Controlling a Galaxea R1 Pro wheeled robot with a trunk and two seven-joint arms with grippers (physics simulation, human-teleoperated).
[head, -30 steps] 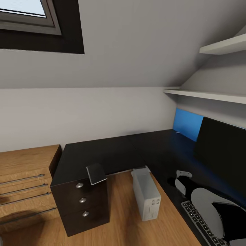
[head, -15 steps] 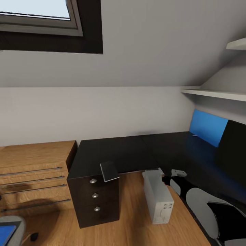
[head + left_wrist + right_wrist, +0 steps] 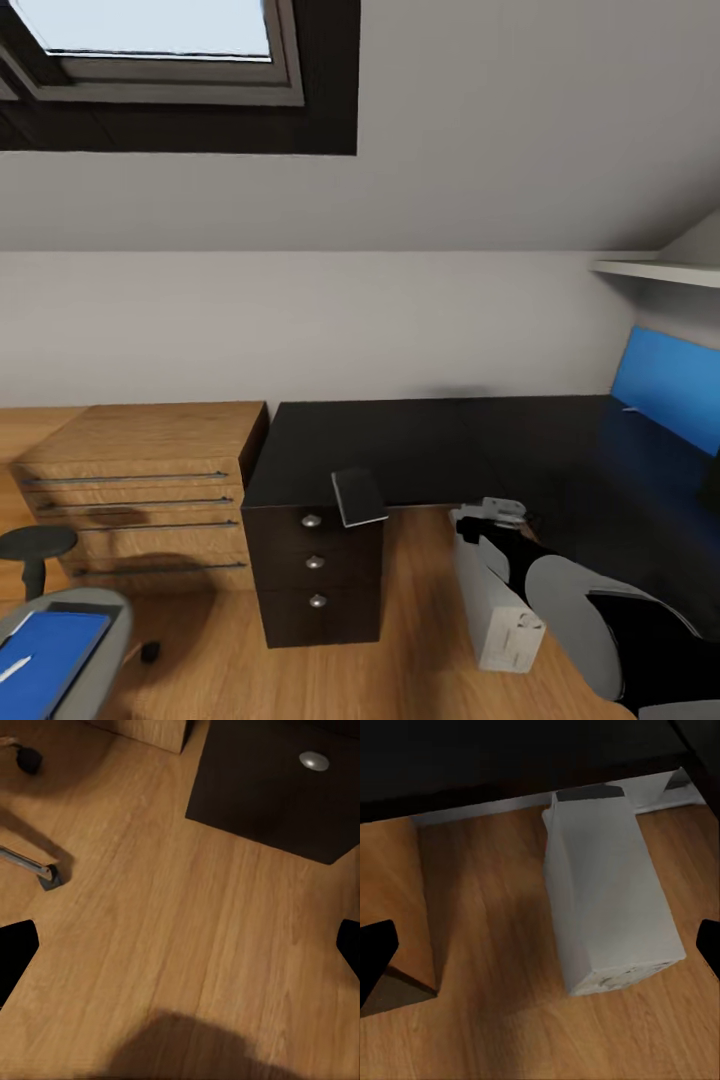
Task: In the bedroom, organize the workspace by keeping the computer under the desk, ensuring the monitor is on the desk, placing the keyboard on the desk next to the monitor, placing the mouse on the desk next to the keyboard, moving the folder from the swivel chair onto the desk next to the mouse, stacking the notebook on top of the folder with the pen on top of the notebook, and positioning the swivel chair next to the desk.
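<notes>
Two open tools frame the nearest ground: the left tool (image 3: 180,952) hangs with its fingers spread wide over bare wooden floor (image 3: 172,907) beside the drawer block, holding nothing, and the right tool (image 3: 540,952), equally spread and empty, looks down on the computer (image 3: 607,900), which stands on the floor with its far end tucked under the counter edge. In the head view the swivel chair (image 3: 105,625) sits at the near left, well apart from the counter, with the blue folder (image 3: 50,650) lying on its seat and the pen (image 3: 12,668) resting on the folder. Further off, the notebook (image 3: 358,497) lies on the corner of the counter (image 3: 420,440) above the drawers (image 3: 315,575), part of it jutting over the edge. Beyond stand the low wooden shelving (image 3: 140,470) and the wall. The right tool is over the computer, so the step in hand is probably taking hold of it. Fetching the folder later calls for bringing the left tool over the seat, likely clearing the pen first, then closing on the folder's free edge, since a thin flat sheet gives little else to grip.
</notes>
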